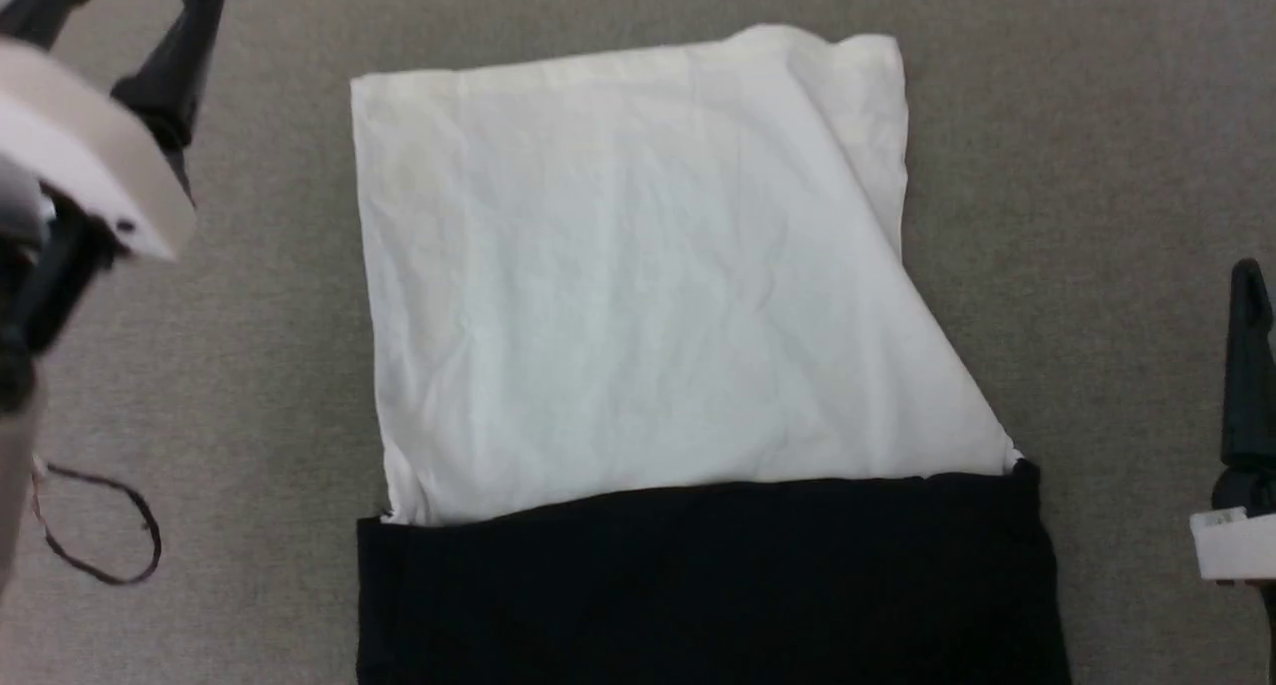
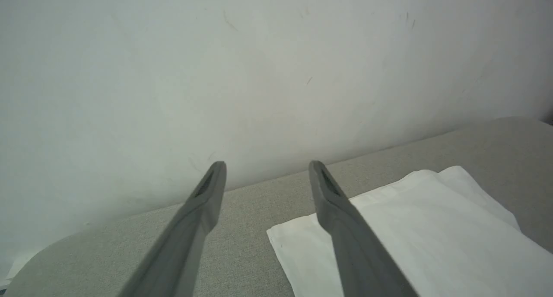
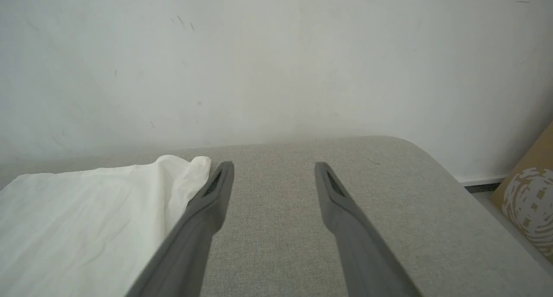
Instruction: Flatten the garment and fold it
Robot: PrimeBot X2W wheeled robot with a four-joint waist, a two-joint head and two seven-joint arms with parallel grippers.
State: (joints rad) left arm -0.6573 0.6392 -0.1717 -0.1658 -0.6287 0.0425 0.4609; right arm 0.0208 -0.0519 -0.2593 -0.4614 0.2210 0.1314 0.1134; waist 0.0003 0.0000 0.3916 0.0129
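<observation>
Soft white-and-black cloth garment, black end cut off below, lies lengthwise, white end farthest; left end effector and right end effector spread wide, empty.

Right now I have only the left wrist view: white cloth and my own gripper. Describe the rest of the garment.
Observer: The garment ends nearest the robot in a solid black section spanning its width.
Operator: Report the right gripper.
Observer: The right gripper is open, off to the garment's right and apart from it.
Operator: Name anything beyond that side.
Observer: A brown cardboard piece with a pale pattern stands past the grey surface's right edge.
</observation>
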